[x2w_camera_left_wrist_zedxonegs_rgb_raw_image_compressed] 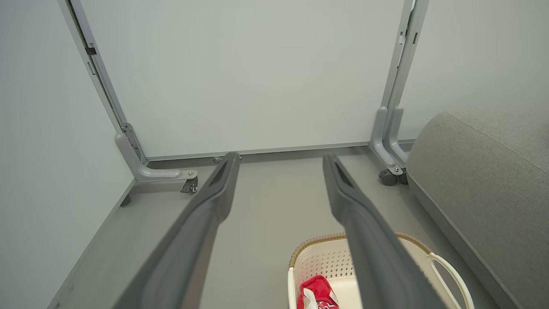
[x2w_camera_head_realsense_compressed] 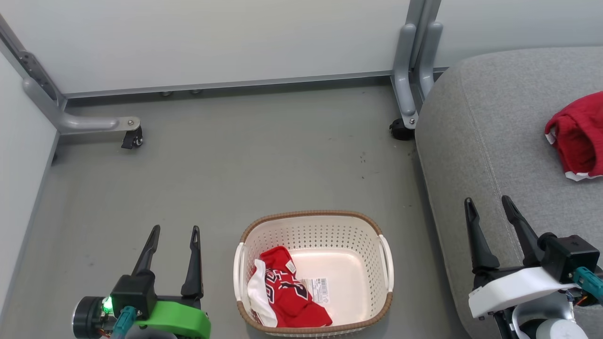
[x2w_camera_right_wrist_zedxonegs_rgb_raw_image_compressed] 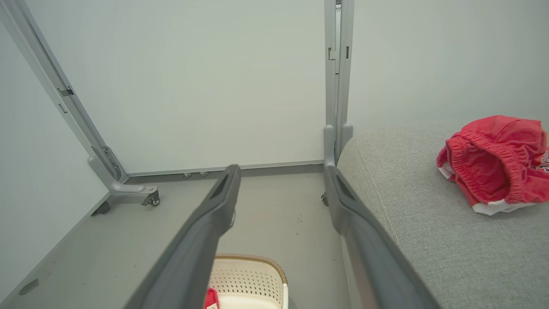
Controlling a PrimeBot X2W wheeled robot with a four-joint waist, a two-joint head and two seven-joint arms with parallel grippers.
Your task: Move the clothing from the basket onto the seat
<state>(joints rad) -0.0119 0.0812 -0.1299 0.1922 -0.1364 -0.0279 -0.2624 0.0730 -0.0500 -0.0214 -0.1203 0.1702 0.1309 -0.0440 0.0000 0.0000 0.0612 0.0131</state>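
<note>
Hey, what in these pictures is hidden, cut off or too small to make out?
- Head view: the red garment on the seat is cut by the right edge.
- Head view: the jersey in the basket is crumpled, so its lettering is unreadable.
- Head view: the sticker print is too small.
- Left wrist view: a finger of the left end effector covers part of the basket.

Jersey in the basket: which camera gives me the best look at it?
The head view: the jersey lies in full sight, crumpled against the left side of the basket, lettering visible. The left wrist view shows a red-and-white corner at its bottom edge; the right wrist view, a red sliver.
</note>
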